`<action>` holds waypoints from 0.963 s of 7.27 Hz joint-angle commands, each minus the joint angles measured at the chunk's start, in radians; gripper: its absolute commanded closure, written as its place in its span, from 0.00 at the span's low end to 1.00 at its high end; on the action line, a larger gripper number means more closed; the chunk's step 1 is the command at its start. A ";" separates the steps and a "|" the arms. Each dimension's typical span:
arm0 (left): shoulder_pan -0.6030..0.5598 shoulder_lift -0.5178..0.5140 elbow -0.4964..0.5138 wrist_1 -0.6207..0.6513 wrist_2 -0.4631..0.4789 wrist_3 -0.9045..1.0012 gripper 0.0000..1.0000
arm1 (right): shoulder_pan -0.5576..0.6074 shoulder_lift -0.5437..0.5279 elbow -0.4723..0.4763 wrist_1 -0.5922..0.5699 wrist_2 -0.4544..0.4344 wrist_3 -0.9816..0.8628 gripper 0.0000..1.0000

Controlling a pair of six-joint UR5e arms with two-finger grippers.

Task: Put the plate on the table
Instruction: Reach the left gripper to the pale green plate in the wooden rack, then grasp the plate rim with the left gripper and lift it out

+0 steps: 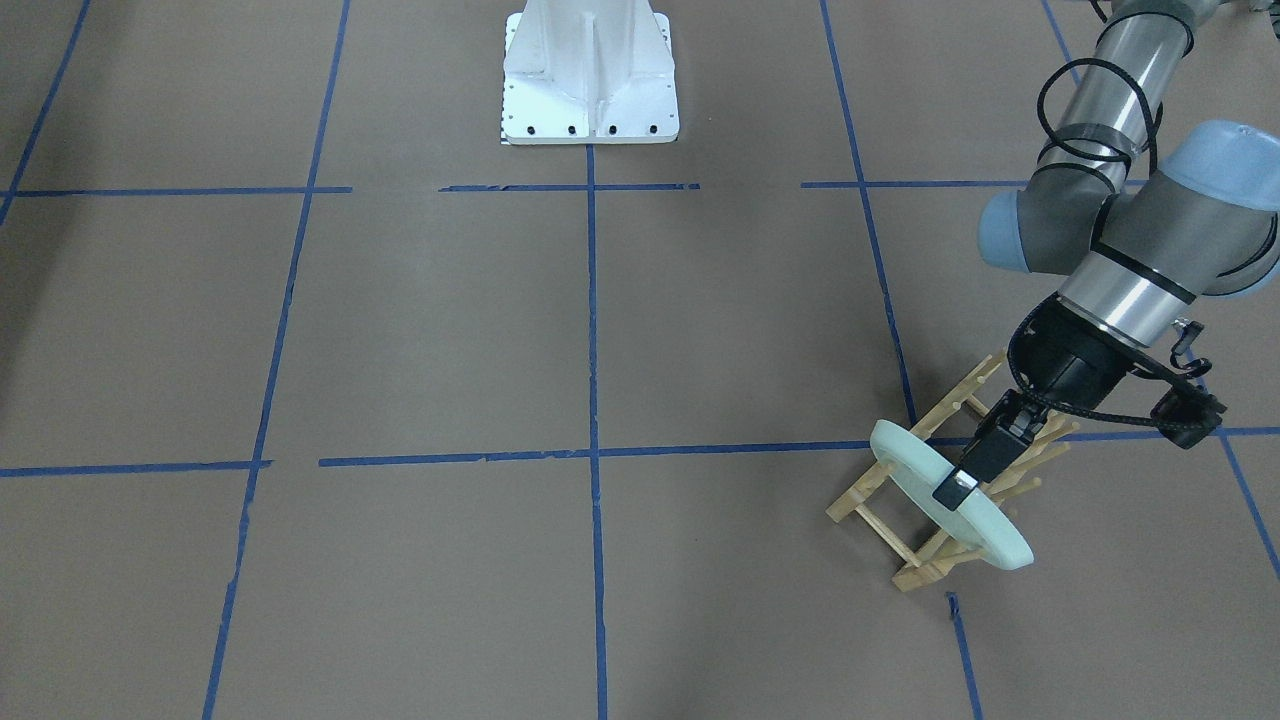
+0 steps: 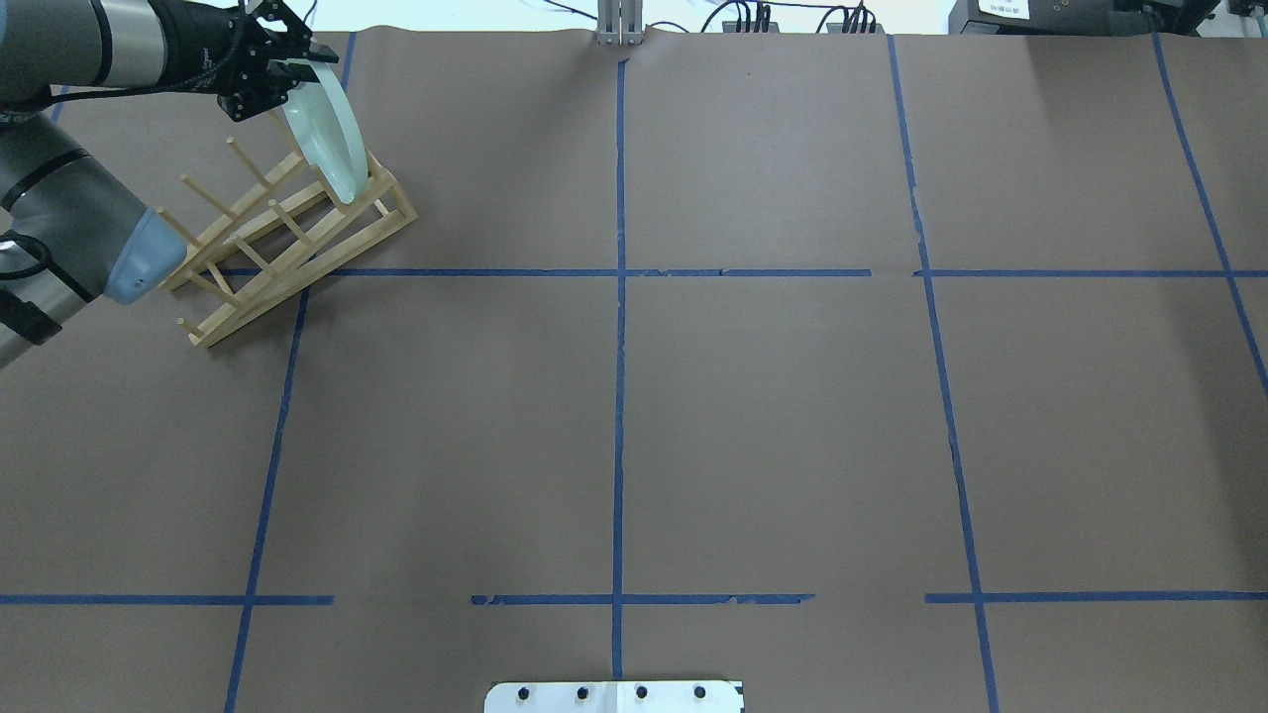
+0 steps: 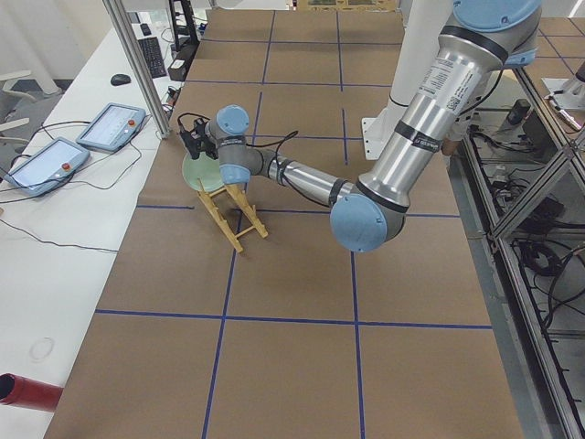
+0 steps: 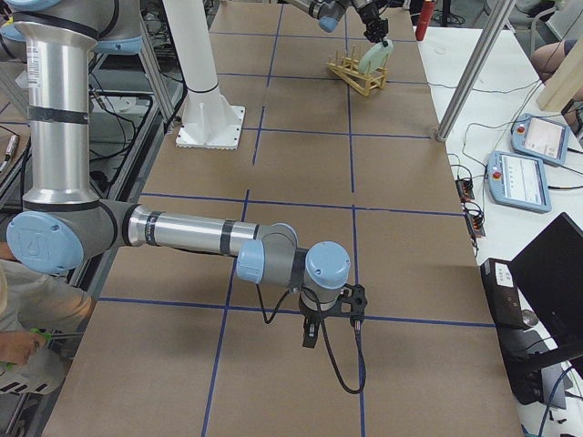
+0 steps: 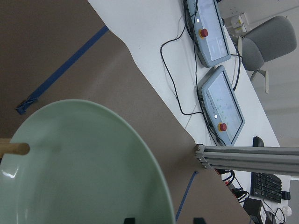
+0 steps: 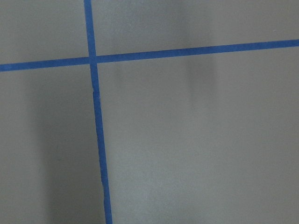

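Observation:
The pale mint-green plate stands on edge, leaning in the wooden peg rack at the far left of the table. It also shows in the overhead view and fills the lower left of the left wrist view, with a rack peg against it. My left gripper is at the plate's upper rim, one finger on each side. In the wrist view its fingertips stand apart around the rim; whether it is closing I cannot tell. My right gripper hangs low over bare table far from the rack; whether it is open or shut I cannot tell.
The white robot base stands at the middle of the robot's side. Beyond the rack, past the table's edge, a white bench holds two teach pendants and cables, with an aluminium post at the middle of that edge.

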 commanded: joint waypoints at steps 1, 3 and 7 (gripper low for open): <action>-0.063 0.008 -0.100 0.062 -0.089 0.011 1.00 | 0.000 0.000 0.000 0.000 0.000 0.000 0.00; -0.105 0.011 -0.265 0.196 -0.130 0.002 1.00 | 0.000 0.000 0.000 0.000 0.000 0.000 0.00; 0.014 -0.167 -0.324 0.601 -0.119 0.016 1.00 | 0.000 0.000 0.001 0.000 0.000 0.000 0.00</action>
